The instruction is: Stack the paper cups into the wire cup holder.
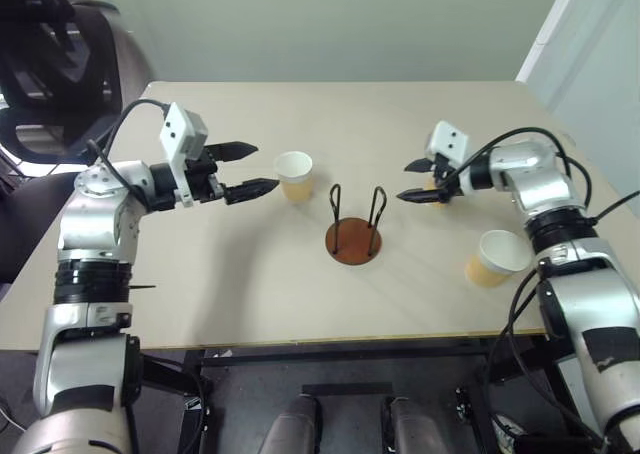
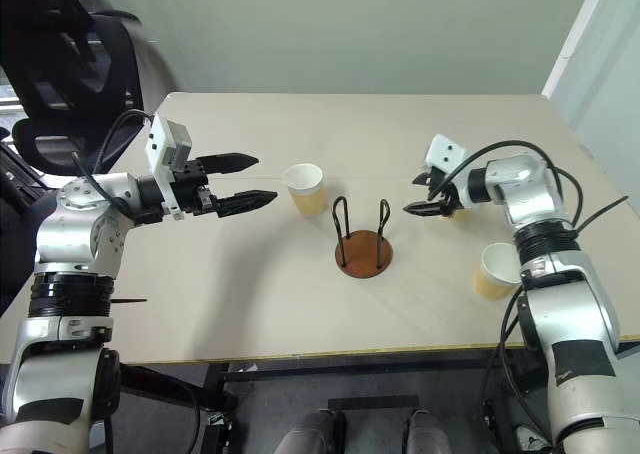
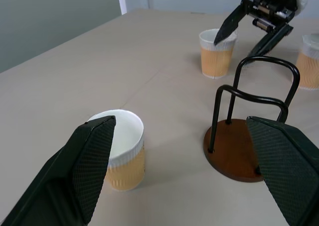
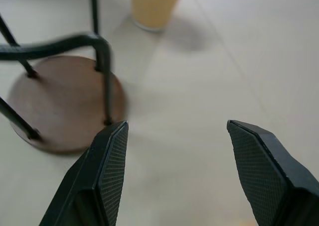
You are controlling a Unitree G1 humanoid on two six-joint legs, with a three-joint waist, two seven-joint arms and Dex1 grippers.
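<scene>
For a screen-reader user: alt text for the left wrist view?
Two open black fingers frame a paper cup and an empty wire cup holder on a tan table. Beyond, the right gripper hovers at a second cup.

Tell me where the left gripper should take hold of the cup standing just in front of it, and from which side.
Grip the paper cup across its upper wall just under the white rim, coming in level from the robot's left, probably. It stands upright, mouth up, apart from the wire cup holder, and tapers downward, so a high grip should slip less. The left gripper already stands open beside it.
</scene>
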